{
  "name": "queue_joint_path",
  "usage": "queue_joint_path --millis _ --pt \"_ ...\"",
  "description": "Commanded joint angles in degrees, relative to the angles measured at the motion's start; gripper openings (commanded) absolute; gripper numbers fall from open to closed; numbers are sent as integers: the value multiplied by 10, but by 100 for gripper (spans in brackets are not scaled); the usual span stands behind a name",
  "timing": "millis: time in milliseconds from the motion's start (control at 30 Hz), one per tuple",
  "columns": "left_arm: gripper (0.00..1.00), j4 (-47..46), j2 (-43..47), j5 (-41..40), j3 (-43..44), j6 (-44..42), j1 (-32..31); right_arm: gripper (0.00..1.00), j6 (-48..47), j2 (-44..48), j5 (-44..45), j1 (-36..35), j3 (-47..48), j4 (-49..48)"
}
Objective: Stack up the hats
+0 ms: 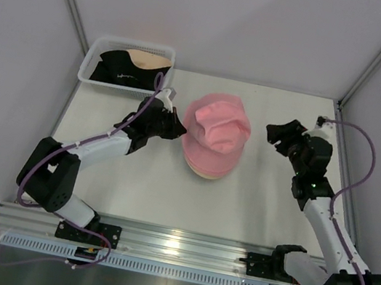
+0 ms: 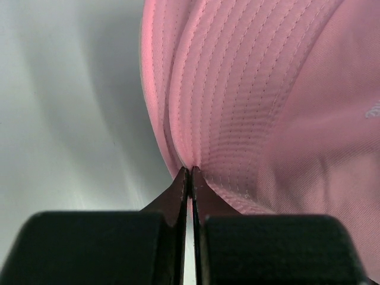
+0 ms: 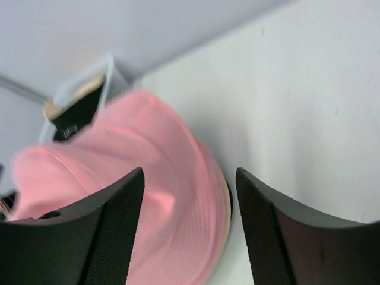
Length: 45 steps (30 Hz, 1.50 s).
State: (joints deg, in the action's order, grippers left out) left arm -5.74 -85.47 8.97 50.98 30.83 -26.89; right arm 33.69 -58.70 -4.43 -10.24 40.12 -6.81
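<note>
The left gripper [image 2: 190, 171] is pinching the brim of the pink hat [image 1: 216, 129], jaws pressed together on a fold right at its tips. That hat is sitting over a cream hat [image 1: 203, 175] — placing looks nearly done. The right gripper [image 1: 280, 138] is hanging spread, touching nothing, the pink hat just ahead of it. Next, probably: releasing the brim cleanly, then gripping the pink hat again.

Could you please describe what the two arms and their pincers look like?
Both the left arm and the right arm have white links and black joints, and a purple cable loops along each. The left pincer and the right pincer are black, tapering like wedges. A small green light glows on the right arm.
</note>
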Motion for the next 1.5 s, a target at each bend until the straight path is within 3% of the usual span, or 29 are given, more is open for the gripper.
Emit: queue_joint_path --millis 0,233,367,533,700,733,767,833,867,900,967,1100,1200,1333,1467 --pt "1 52 6 -23 -20 -21 -7 68 -33 0 16 21 27 5" --pt "1 53 -18 -45 -24 -8 -30 71 9 -127 -102 22 37 -166" --pt "1 51 12 -44 -63 1 -53 71 -6 -203 -139 -9 109 -175" --pt "1 17 89 -18 -94 3 -79 71 22 -263 -147 -33 146 -180" --pt "1 43 167 -36 -98 -5 -88 70 24 -312 -162 -47 182 -192" --pt "4 53 193 -42 -96 -9 -87 70 23 -321 -168 -49 195 -192" --pt "15 74 203 -49 -90 -9 -87 70 23 -340 -172 -49 204 -190" --pt "41 116 225 -82 -66 -14 -84 71 19 -354 -185 -49 238 -169" --pt "59 124 232 -87 -61 -16 -79 71 11 -365 -188 -48 251 -155" --pt "66 128 238 -87 -55 -18 -72 72 8 -367 -188 -47 264 -142" --pt "71 109 247 -83 -42 -18 -32 74 -5 -368 -184 -43 298 -106" --pt "75 24 240 13 -16 2 65 79 -35 -355 -172 -27 341 -48" --pt "75 -6 194 52 39 -54 94 82 -51 -313 -135 -1 341 16" --pt "66 70 82 109 159 -103 115 82 -11 -219 -115 44 232 15" --pt "64 29 0 191 200 -46 129 81 70 -136 -121 52 85 -55"
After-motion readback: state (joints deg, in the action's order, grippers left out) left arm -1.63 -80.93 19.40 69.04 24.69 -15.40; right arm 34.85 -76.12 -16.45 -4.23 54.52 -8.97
